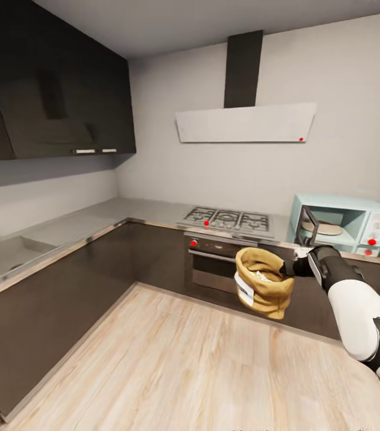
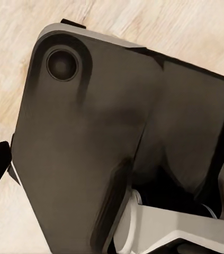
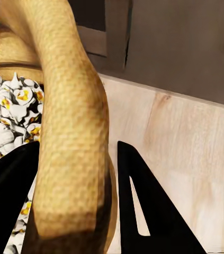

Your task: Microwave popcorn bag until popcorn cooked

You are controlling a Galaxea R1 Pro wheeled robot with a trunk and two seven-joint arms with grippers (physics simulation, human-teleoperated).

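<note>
Head view: right gripper clamped on the rim of one popcorn bag, held in the air over open wood floor, in front of the oven. One microwave on the bench at right, door swung open.

Left wrist view: dark robot body panel close up, floor past its edge; left gripper's opening cannot be told.

Right wrist view: two dark fingers straddle the bag's rolled rim, one inside, one outside; popcorn white and puffed within.

Right arm extended forward, jaws clamped.
</note>
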